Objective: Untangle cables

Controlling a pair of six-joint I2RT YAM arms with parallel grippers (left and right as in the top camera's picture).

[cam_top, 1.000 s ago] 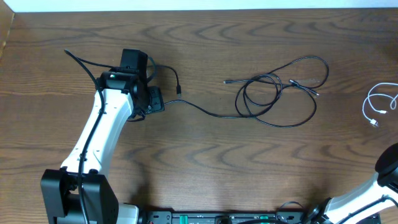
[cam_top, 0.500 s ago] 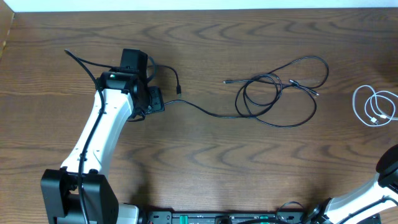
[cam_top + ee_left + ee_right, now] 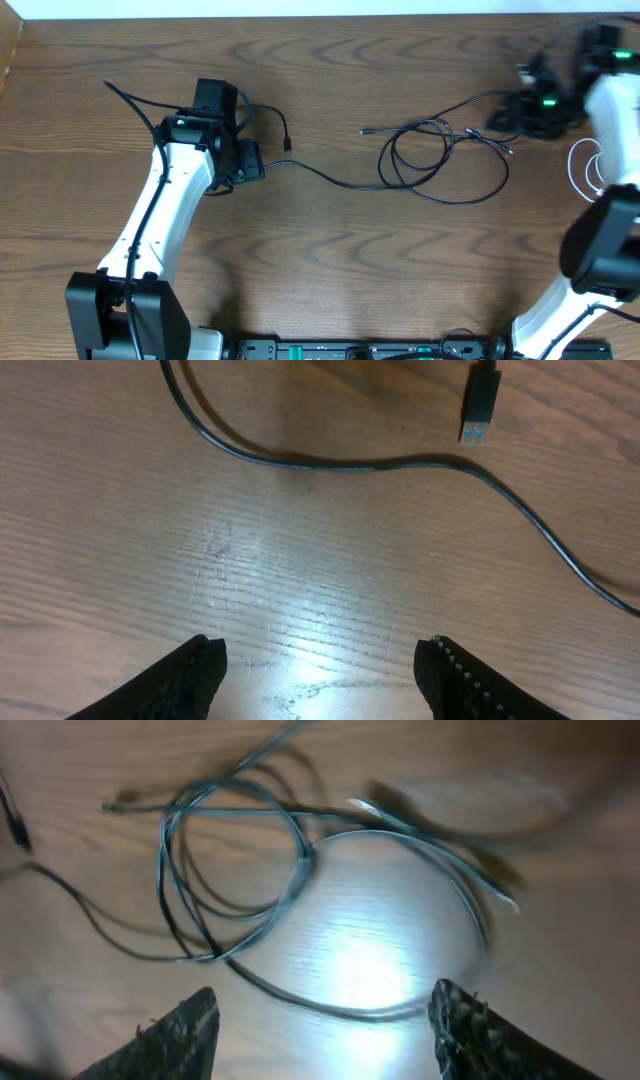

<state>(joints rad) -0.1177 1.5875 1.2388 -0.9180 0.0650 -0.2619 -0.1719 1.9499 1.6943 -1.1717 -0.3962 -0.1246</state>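
Glossy wood-grain table (image 3: 330, 280), tangled black cables (image 3: 443, 140) on it; left jaws and right jaws wide apart, empty.

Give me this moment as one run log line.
left gripper: open, empty | right gripper: open, above tangled black cables | white cable: apart, right side

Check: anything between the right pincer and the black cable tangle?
Nothing visible. In the right wrist view the open right pincer faces the tangle, with only table between them. The picture is blurred, so fine detail is unclear.
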